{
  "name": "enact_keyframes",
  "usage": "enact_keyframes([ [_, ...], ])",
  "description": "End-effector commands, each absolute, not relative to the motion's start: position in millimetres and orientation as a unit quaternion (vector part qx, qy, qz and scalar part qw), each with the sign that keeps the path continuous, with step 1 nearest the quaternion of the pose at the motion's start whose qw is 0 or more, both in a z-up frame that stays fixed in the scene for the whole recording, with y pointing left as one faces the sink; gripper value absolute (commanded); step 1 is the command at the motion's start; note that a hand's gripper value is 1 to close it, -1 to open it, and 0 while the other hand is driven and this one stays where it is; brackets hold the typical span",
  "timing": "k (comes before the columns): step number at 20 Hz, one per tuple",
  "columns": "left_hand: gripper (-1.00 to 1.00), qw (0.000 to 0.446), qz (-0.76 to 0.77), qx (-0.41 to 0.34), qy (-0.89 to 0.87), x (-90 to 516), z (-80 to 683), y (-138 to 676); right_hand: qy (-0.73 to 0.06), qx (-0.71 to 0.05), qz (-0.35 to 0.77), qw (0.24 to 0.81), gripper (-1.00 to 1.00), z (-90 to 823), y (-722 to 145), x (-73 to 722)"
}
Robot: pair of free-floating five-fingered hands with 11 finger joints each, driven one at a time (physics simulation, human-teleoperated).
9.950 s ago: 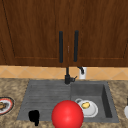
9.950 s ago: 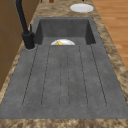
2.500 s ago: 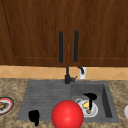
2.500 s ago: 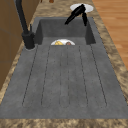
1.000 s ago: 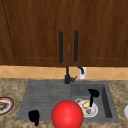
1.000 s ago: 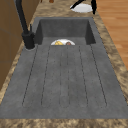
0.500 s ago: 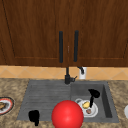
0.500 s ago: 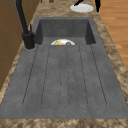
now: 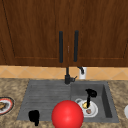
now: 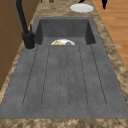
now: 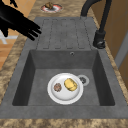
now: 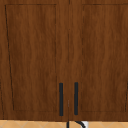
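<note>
Black right hand [image 9: 90, 94] hung above plate [image 9: 89, 109] in sink [image 9: 106, 97], fingers straight, moving left, high up and well away from yellow food [image 9: 85, 105]. Both foods on plate; next move goes further left, hand empty. Left hand [image 9: 34, 116] idle, far left, state unclear.

the sink [image 9: 106, 100] has its deep bowl on the right & a flat ribbed part [image 9: 45, 97] on the left, w/ the tap [image 9: 67, 77] at the back between them and the cupboard [image 9: 67, 30] w/ two handles [image 9: 68, 46] up behind. a plate [image 11: 65, 88] w/ two bits of food [image 11: 70, 84] lies in the bowl next to the drain [image 11: 82, 80], the right hand [image 9: 89, 96] is over it, and a ball [image 9: 67, 114] is in front, near the bowl's left edge. the left hand [image 9: 34, 116] is by the front left of the sink, another plate w/ food [image 9: 5, 105] sits on the counter far left, & one more plate [image 10: 81, 7] sits on the counter past the right end.
</note>
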State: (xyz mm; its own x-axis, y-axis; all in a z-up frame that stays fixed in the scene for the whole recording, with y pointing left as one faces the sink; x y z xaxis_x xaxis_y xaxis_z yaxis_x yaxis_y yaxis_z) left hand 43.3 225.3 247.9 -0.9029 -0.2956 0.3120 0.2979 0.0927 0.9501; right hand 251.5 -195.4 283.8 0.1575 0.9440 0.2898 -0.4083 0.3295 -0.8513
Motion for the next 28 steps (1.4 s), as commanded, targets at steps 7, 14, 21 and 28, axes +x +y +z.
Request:
enact_keyframes([
  [7, 0.00, 0.220, -0.674, -0.001, -0.706, 43.3, 247.9, 225.3, -0.427, -0.271, 0.476, 0.719, -1.00, 325.5, -153.6, 208.4],
  [14, 0.00, 0.220, -0.674, -0.001, -0.706, 43.3, 247.9, 225.3, -0.441, -0.253, 0.456, 0.730, -1.00, 353.1, -131.7, 177.1],
  [21, 0.00, 0.220, -0.674, -0.001, -0.706, 43.3, 247.9, 225.3, -0.464, -0.233, 0.422, 0.743, -1.00, 373.7, -120.9, 151.0],
  [28, 0.00, 0.220, -0.674, -0.001, -0.706, 43.3, 247.9, 225.3, -0.479, -0.214, 0.397, 0.753, -1.00, 392.5, -117.3, 127.9],
])
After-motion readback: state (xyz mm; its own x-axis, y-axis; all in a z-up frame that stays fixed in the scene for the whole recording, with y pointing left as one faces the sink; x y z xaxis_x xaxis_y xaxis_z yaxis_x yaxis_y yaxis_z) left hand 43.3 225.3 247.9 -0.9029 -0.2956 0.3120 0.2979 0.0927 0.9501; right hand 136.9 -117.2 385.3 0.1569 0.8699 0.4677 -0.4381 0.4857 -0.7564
